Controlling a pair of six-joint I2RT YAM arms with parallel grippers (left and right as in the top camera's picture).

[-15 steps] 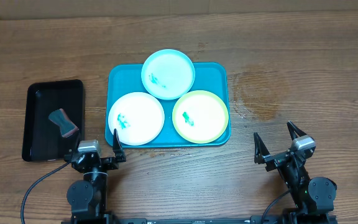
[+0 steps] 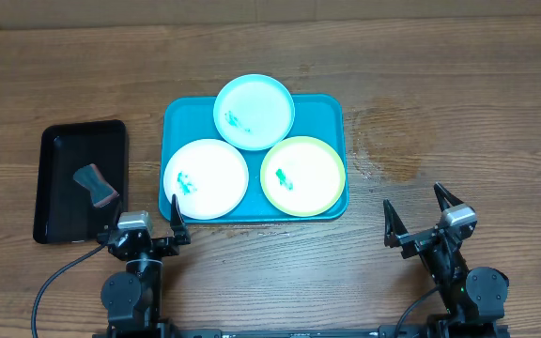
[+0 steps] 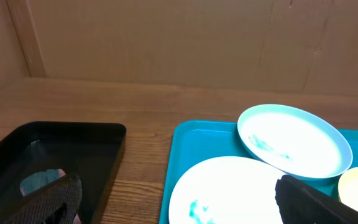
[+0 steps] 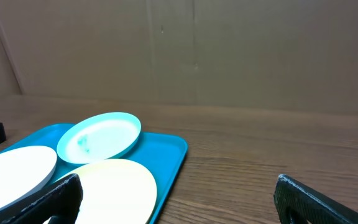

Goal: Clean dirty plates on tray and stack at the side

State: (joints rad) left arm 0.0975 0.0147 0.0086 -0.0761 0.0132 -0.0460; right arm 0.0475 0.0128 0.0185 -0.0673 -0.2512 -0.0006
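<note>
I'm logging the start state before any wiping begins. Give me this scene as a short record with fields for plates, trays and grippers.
teal tray: table centre, holds all three plates
white plate: near left on tray, green smear
yellow-green plate: near right, green smear
cyan plate: far side, rim overlapping the other two, green smear
black tray: left of teal tray, holds a small grey and reddish object
left gripper: open, empty
right gripper: open, empty
stacked at side: none yet
</note>
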